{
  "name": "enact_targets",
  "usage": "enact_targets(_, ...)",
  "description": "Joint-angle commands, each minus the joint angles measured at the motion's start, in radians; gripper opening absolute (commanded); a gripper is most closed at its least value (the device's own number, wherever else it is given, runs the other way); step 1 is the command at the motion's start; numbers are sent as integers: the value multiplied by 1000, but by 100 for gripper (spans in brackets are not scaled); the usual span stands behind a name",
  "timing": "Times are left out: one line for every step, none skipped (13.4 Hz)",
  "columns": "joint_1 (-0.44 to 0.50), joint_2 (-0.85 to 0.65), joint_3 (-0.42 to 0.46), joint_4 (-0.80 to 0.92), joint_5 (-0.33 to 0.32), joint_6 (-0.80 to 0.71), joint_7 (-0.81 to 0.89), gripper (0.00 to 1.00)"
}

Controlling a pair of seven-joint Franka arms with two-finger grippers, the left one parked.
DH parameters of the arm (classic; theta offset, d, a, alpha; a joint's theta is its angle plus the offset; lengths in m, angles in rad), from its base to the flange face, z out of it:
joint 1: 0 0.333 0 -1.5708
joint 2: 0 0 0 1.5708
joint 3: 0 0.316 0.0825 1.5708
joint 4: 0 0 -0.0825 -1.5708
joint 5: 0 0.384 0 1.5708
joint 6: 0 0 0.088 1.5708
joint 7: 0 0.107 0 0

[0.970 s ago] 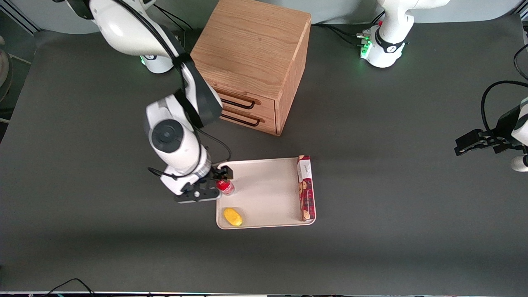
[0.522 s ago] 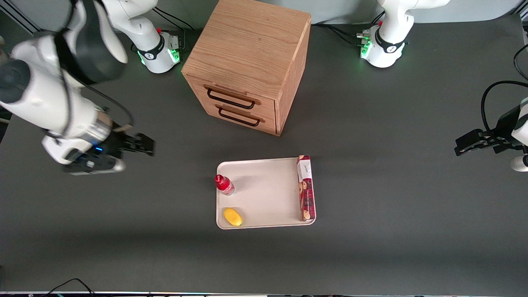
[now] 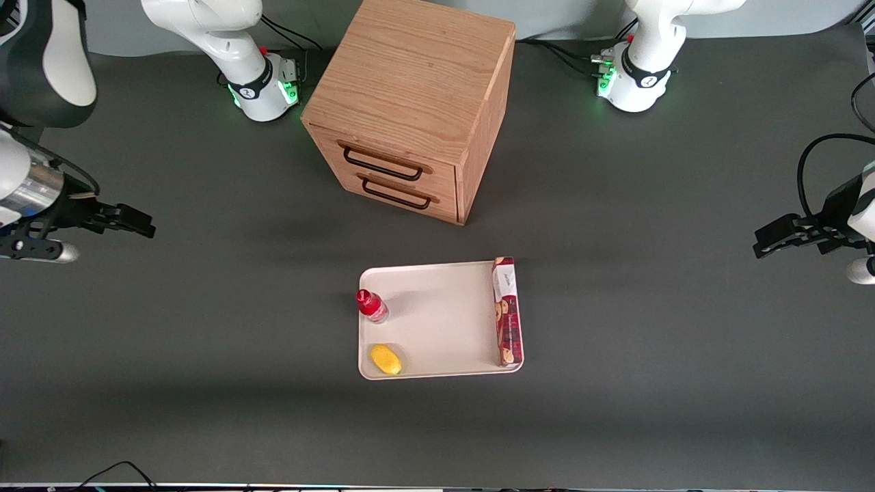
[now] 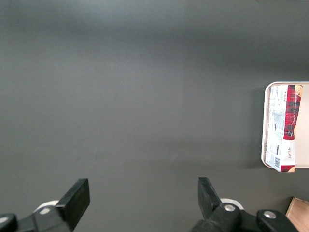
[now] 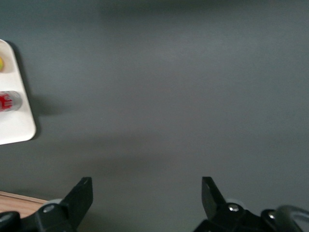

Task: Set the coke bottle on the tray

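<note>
1. Low in the centre of the front frame, the lemon sits in the tray corner nearest the camera, on the working arm's side.
2. Just above it in the frame, the coke bottle stands upright on the tray, close to the rim at the working arm's end. It is small and red, with a red cap seen from above and a pale silvery base; the right wrist view catches its side with white lettering on red.
3. The long red cookie box lies flat along the tray's edge toward the parked arm's end, well apart from the bottle.
4. The gripper hangs at the middle left edge of the frame, well apart from the tray and over bare desk. In the wrist view its fingers are spread wide, with nothing between them.
5. Farthest from the camera, in the upper centre, stands the wooden drawer cabinet, its two dark-handled drawers facing the tray.
</note>
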Motion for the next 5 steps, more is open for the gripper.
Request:
enact_targets(-6,-23,-11,-3,-11,-7,-25,100)
enact_targets(-1,-16,-11,17,-12,-7,-20,100)
enact_targets(8,-6,-12,34,-20,-7,-19,100)
enact_targets(26,3,-18,52,-26,-9,-19,100)
enact_targets(31,4,-21,60,-53,-9,-19,100)
